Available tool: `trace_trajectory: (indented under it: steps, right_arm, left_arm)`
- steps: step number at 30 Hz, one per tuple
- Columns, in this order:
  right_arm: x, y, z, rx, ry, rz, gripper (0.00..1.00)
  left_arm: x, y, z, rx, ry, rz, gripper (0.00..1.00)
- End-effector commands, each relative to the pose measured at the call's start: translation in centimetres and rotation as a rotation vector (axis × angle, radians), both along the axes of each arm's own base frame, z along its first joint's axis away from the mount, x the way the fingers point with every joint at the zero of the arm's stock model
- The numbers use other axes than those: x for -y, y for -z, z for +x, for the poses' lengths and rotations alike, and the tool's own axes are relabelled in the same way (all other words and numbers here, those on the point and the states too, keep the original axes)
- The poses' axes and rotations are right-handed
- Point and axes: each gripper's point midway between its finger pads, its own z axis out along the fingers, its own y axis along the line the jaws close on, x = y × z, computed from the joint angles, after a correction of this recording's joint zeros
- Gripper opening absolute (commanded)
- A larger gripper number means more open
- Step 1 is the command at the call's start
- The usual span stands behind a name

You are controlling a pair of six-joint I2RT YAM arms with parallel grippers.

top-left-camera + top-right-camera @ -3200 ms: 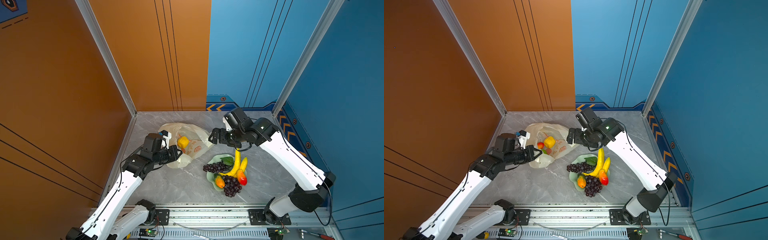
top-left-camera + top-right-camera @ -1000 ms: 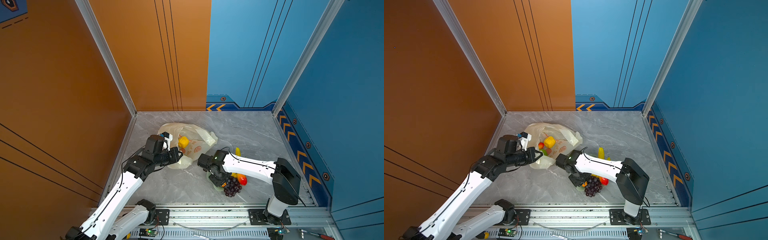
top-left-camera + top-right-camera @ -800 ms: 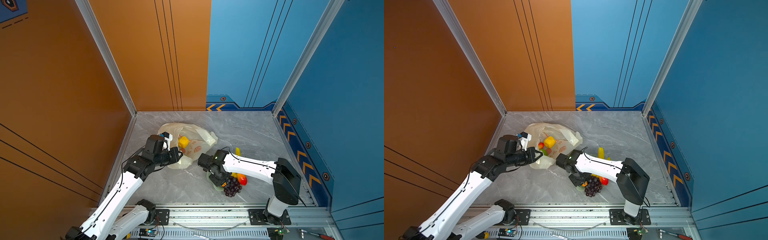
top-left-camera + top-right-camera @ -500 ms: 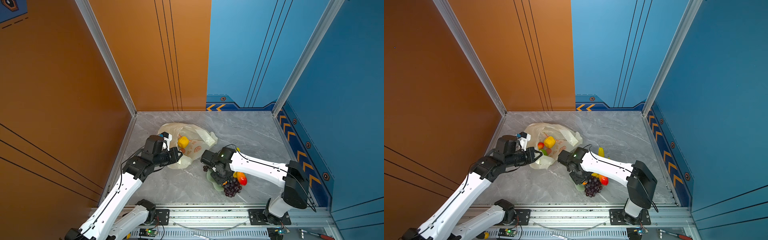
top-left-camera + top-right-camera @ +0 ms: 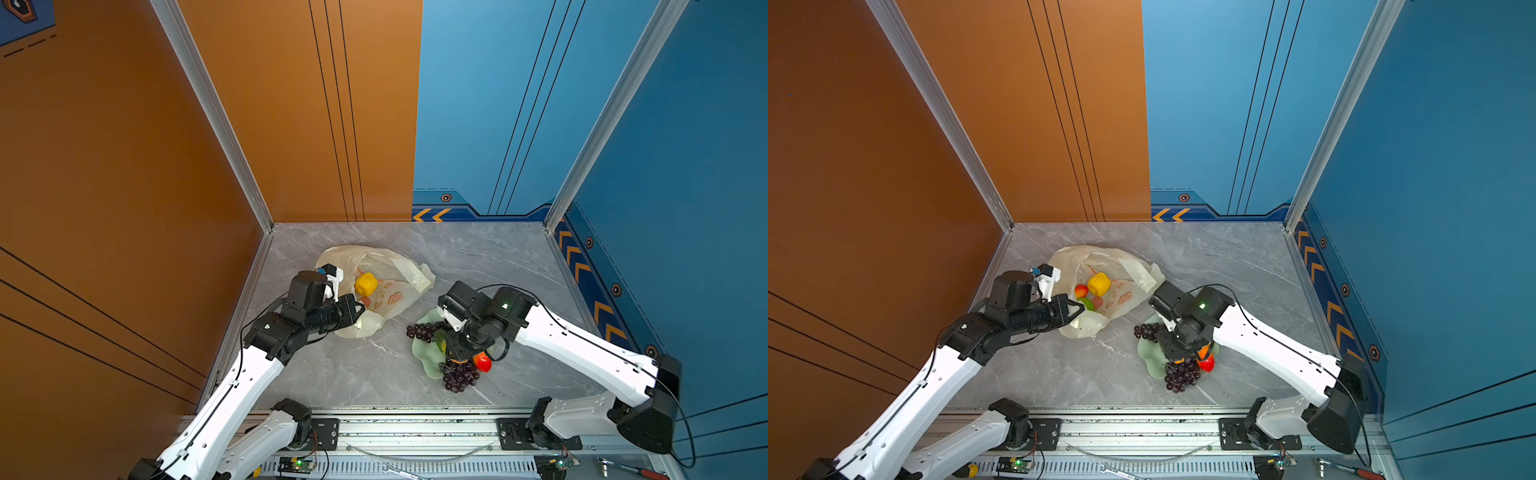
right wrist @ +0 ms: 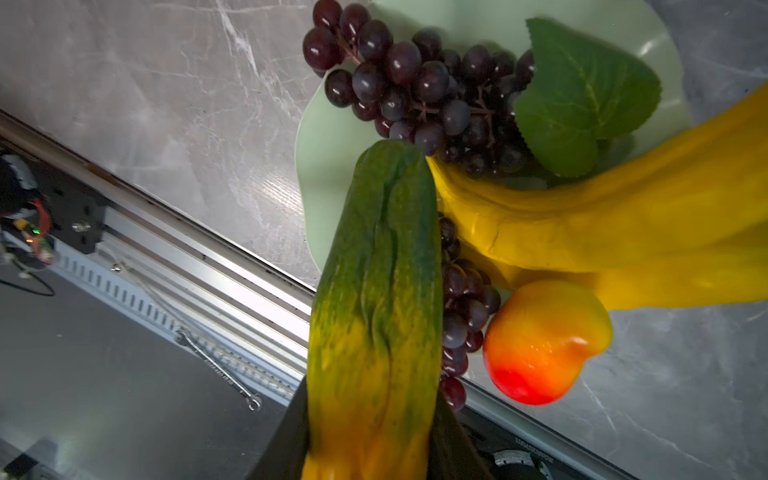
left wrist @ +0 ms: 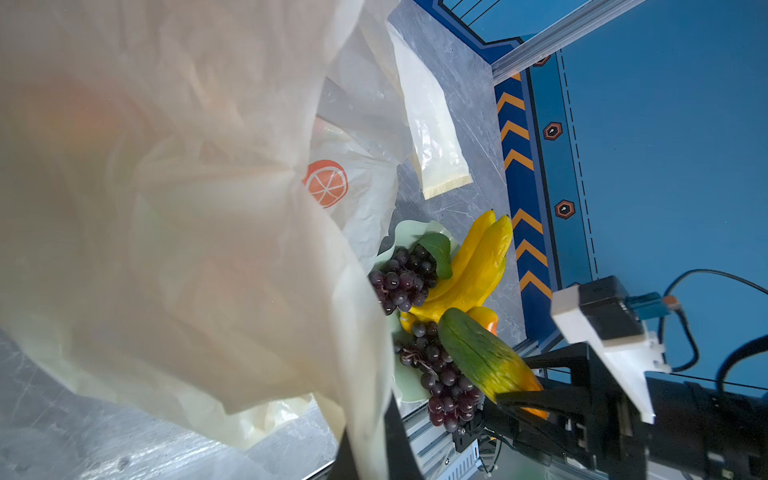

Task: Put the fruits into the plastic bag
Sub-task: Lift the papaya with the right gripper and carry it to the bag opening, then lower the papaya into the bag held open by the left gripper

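1. Right wrist view: the right end effector point(image 6: 370, 449) is part-way closed, its jaws clamped on the orange end of a long, ridged green-to-orange toy fruit point(image 6: 374, 291). The green tip juts out over the pale green wavy-edged dish point(image 6: 328, 137). Gripping one end probably leaves the free length to enter the bag first.
2. The held fruit seems to be lifted off the pile rather than resting on it, though its tip overlaps the grapes in this view, so contact cannot be ruled out.
3. The left end effector point(image 5: 358, 306) is fully closed on a fold of the thin, crinkly cream-white plastic bag point(image 5: 365, 253). It pinches the rim and holds it up, most likely so the limp film does not collapse and the mouth stays open toward the dish.
4. The bag lies on the grey marble-look tabletop point(image 5: 353, 374), just beside the dish. A bumpy yellow ball point(image 5: 365, 284) already sits inside it, and a top view also shows small red-orange and green pieces point(image 5: 1086, 297) there.
5. Two dark purple grape bunches point(image 6: 415, 83), the yellow bananas point(image 6: 623, 224) and a glossy red-orange mango point(image 6: 540, 345) remain on or against the dish, so the job looks partly done.
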Motion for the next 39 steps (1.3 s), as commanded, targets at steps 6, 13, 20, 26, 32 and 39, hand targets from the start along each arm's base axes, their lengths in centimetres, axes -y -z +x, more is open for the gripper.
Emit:
trace_trajectory:
  steps: [6, 13, 20, 26, 32, 39]
  right_arm:
    - [-1.1, -5.9, 1.6, 0.028, 0.195, 0.402, 0.31]
    - [-3.4, -11.3, 4.6, 0.111, 0.267, 0.665, 0.32]
    - [-7.3, -13.3, 7.2, 0.098, 0.241, 0.785, 0.32]
    - [-10.4, -12.5, 9.6, 0.067, 0.179, 0.753, 0.32]
    - [-14.5, -10.1, 10.5, 0.013, 0.092, 0.704, 0.32]
    - [-18.2, -7.6, 13.3, -0.010, 0.049, 0.665, 0.32]
  left_arm:
    - [0.5, -0.3, 0.2, 0.006, 0.025, 0.005, 0.00]
    - [0.7, -0.3, 0.2, 0.002, 0.034, 0.002, 0.00]
    - [0.4, -0.4, 0.0, 0.004, 0.035, 0.004, 0.00]
    - [0.3, -0.6, 0.0, 0.006, 0.034, -0.001, 0.00]
    - [0.2, -0.4, -0.1, -0.001, 0.035, -0.004, 0.00]
    - [0.2, -0.6, 0.1, -0.001, 0.033, -0.007, 0.00]
